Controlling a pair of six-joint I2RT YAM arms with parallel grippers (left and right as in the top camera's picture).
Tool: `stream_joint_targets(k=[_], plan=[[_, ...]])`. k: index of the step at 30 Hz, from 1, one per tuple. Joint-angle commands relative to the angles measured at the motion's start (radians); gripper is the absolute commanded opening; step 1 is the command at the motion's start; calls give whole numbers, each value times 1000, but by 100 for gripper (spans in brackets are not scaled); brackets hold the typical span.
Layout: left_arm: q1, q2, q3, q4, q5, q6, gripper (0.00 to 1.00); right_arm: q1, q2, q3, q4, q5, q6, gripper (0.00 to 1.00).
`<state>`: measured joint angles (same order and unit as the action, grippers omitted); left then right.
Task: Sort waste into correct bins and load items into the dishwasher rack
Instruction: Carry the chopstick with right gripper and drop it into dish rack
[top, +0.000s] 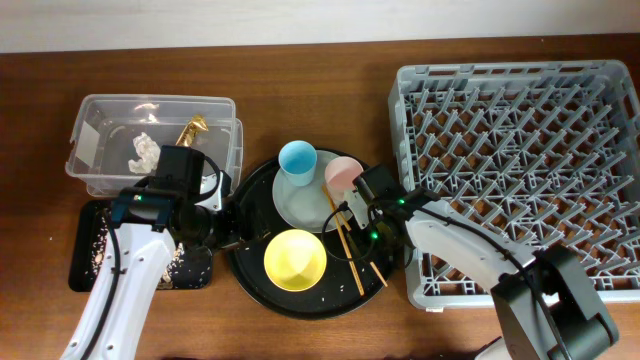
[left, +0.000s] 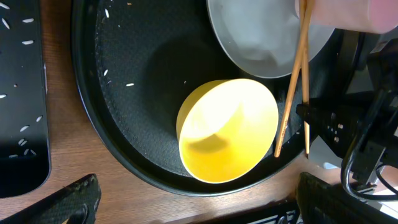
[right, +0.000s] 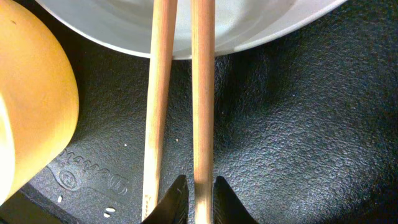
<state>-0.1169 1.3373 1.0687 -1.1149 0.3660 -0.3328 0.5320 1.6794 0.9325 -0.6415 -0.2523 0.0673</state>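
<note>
Right tool (right: 200, 194) is closed down almost fully, and one stick of the chopsticks (top: 346, 245) is pinched between its tips. The second stick is seen just left of the tips and is not gripped.

Chopsticks are laid on the right part of the round black tray (top: 250, 190), with their far ends over the grey-green plate (top: 300, 205). Yellow bowl (top: 295, 260) is placed on the same tray, just left of the chopsticks and near of the plate. Blue cup (top: 297, 158) and pink cup (top: 343, 172) are set side by side at the far side of the tray, blue on the left.

Left tool (left: 198, 185) is spread wide, with nothing held between its fingers. It is positioned over the left rim of the round tray.

Clear tub (top: 95, 120) is located far left on the table (top: 330, 70). Tissue (top: 145, 150) and foil wrapper (top: 192, 128) are contained in it. Shallow black tray (top: 85, 270) is placed just near of the tub, with rice grains (top: 100, 235) scattered in it. Dishwasher rack (top: 520, 170) is placed at the right, just beside the round tray.
</note>
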Motion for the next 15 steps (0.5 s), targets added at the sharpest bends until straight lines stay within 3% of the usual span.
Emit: stream_joint_targets(k=[1, 6, 15], plan=[[-3, -6, 9, -1, 7, 5, 99, 5, 11, -2, -1, -6, -2, 14], [-3, -6, 9, -1, 7, 5, 99, 5, 10, 85, -77, -6, 21, 4], [-3, -6, 9, -1, 7, 5, 99, 5, 10, 262, -221, -10, 47, 4]])
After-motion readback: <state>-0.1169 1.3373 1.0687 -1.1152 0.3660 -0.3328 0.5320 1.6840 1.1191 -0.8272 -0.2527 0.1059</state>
